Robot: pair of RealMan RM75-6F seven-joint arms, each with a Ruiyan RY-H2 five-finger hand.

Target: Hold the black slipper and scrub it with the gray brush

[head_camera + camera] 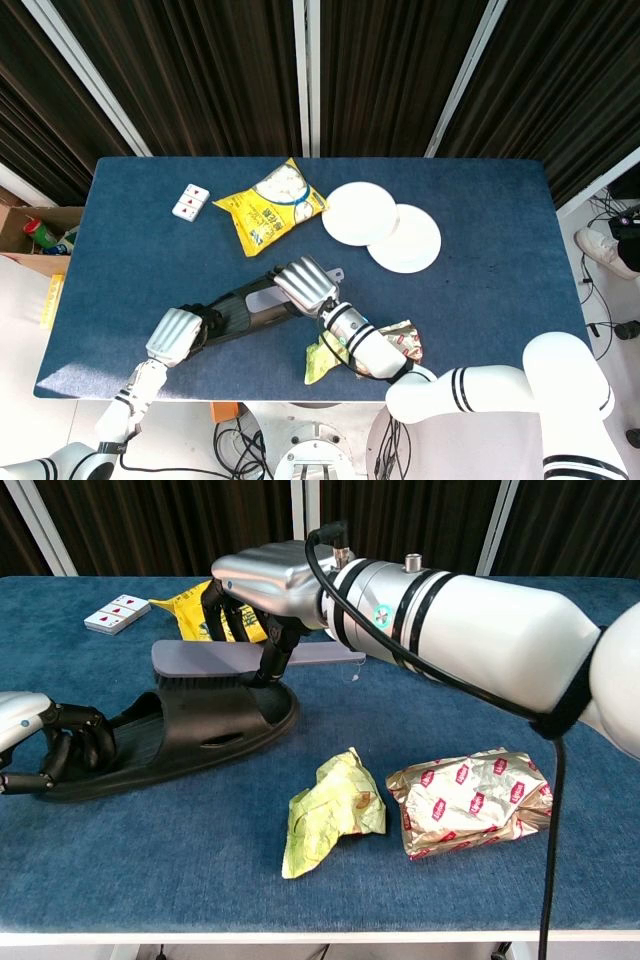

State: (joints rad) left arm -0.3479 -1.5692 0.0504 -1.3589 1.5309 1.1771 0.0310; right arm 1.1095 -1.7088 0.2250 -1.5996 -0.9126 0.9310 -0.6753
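The black slipper (190,730) lies flat on the blue table, toe toward the middle; in the head view the slipper (240,312) runs diagonally. My left hand (45,745) grips its heel end, fingers curled over the rim; the same left hand (175,335) sits near the table's front left. My right hand (262,590) holds the gray brush (200,662) by its handle, bristles down on the slipper's strap. From above, the right hand (305,283) covers most of the brush (262,298).
A crumpled green wrapper (330,810) and a foil snack bag (470,800) lie in front of the slipper. Behind it are a yellow snack bag (268,212), a small white box (190,201) and two white plates (385,225). The table (500,290) ends near my left hand.
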